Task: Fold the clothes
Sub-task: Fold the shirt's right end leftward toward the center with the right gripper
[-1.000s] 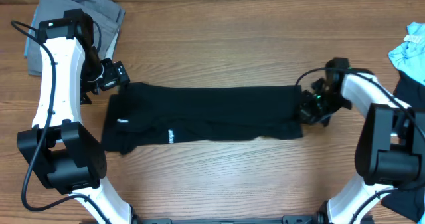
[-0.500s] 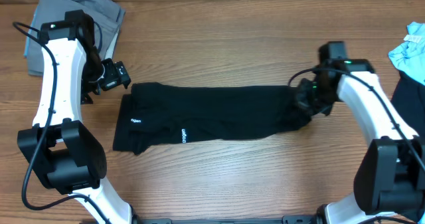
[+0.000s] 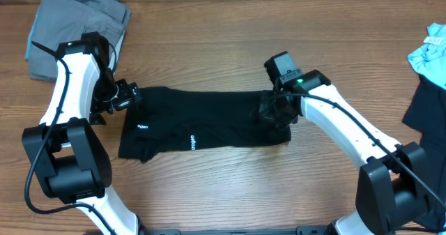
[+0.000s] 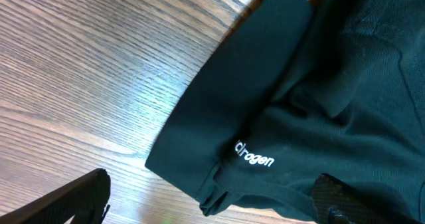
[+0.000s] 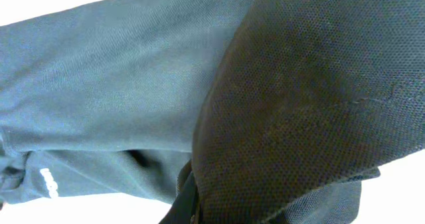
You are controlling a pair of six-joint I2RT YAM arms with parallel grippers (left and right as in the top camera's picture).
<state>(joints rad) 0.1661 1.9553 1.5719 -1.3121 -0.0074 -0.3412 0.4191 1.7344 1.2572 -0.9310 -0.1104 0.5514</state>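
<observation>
My right end effector [image 3: 277,111] is clamping the right end of the black shirt [image 3: 202,120]. The cloth is bunching up around it there, and in the right wrist view the fabric is draping so close across the lens that my fingers are almost wholly hidden. My left end effector [image 3: 124,95] is hovering at the shirt's upper left corner with its fingers [image 4: 70,201] standing wide apart and gripping nothing. In the left wrist view the folded edge of the shirt is showing between them. The shirt is lying as a long band across the middle of the table [image 3: 230,47], running from my left arm to my right. Its small white lettering [image 4: 254,156] is sitting near the left end, and a second white mark [image 3: 193,142] is showing further along the lower edge. Beyond my left arm, grey folded trousers [image 3: 77,19] are resting at the far left corner. A pale blue garment [image 3: 428,54] is lying at the right edge, with a dark garment [image 3: 426,106] just below it.
</observation>
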